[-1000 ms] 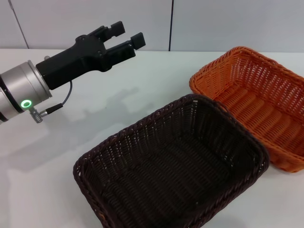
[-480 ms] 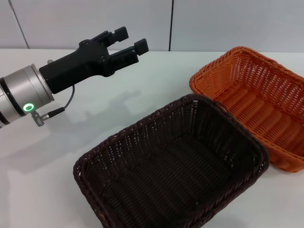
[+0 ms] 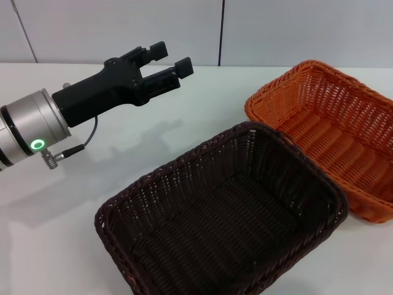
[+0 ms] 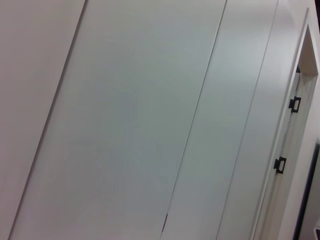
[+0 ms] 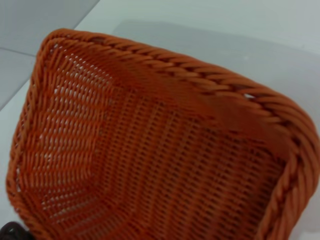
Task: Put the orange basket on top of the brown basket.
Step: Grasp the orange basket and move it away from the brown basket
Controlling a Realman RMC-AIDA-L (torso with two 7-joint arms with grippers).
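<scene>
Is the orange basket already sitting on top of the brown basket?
No: in the head view the orange basket rests on the table beside the brown basket, not on it.

the white table [image 3: 184, 117] carries two woven baskets and both sit straight on its surface. the brown basket [image 3: 221, 221] lies at about 6 o'clock in the head view, near the front edge, turned at an angle with one corner toward 1 o'clock. the orange basket [image 3: 331, 132] lies at about 3 o'clock, running off the edge of the view. its near long side is just beside the brown basket's far corner, and whether they touch cannot be told. a bare stretch of table runs from 9 to 12 o'clock.
</scene>
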